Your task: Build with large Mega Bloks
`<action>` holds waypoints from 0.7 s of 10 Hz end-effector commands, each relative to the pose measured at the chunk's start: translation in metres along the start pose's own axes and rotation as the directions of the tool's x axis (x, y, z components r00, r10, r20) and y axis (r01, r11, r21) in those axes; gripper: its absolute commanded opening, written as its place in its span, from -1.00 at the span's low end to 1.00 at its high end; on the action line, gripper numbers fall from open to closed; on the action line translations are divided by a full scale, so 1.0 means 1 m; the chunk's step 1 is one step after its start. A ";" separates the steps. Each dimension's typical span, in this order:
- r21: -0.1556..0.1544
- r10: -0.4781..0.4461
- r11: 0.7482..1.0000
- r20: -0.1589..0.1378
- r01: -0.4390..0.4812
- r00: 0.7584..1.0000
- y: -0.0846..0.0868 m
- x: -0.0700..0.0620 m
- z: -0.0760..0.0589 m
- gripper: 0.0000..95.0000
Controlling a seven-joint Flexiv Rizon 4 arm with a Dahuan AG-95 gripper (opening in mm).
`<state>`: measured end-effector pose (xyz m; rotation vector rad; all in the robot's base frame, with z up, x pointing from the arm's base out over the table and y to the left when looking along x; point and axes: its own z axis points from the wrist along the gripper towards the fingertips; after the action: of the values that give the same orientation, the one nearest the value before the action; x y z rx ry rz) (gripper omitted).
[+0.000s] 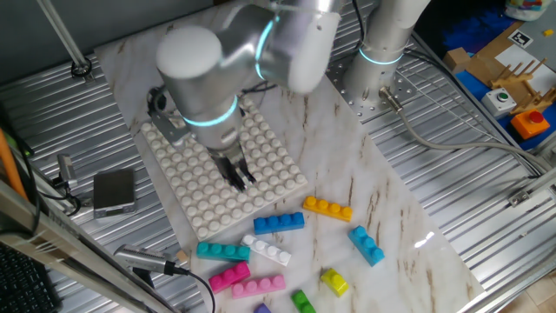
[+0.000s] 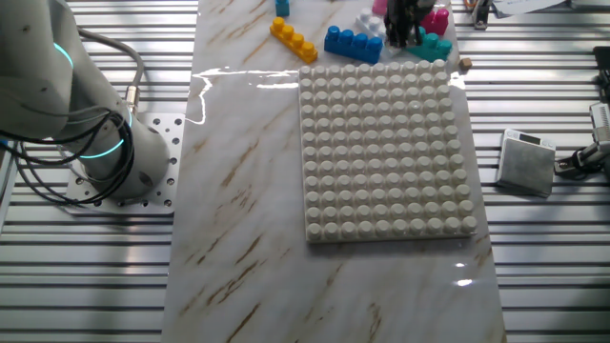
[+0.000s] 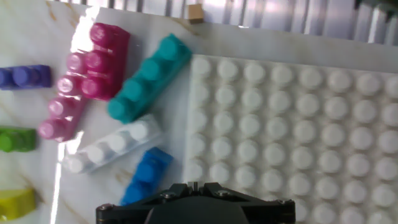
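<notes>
At the near edge of the white baseplate [image 1: 228,178], the gripper [image 1: 241,176] is poised, its fingers seemingly closed and empty. Beyond that edge, the Mega Bloks [image 1: 279,223] are scattered on the tabletop [image 1: 382,209], the teal brick [image 3: 148,78] just beside it.

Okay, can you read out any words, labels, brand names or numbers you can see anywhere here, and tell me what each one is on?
No readable text in any view.
Black-and-white square marker on the cardboard piece at the far edge: a pattern, not letters.
Mega Bloks, such as the blue brick and teal brick: no visible lettering.
White baseplate: plain studs, no print.
Small grey box beside the baseplate: no legible label.
</notes>
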<state>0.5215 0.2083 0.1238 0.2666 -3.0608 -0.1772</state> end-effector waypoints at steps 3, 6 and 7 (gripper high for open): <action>0.001 -0.035 0.999 0.019 0.035 0.999 0.008 0.002 0.004 -1.00; -0.008 -0.032 0.999 0.012 0.032 0.999 0.008 0.002 0.004 -1.00; -0.010 -0.041 0.999 0.008 0.041 0.999 0.008 0.002 0.004 -1.00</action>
<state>0.5164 0.2144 0.1214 0.3151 -3.0750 -0.2012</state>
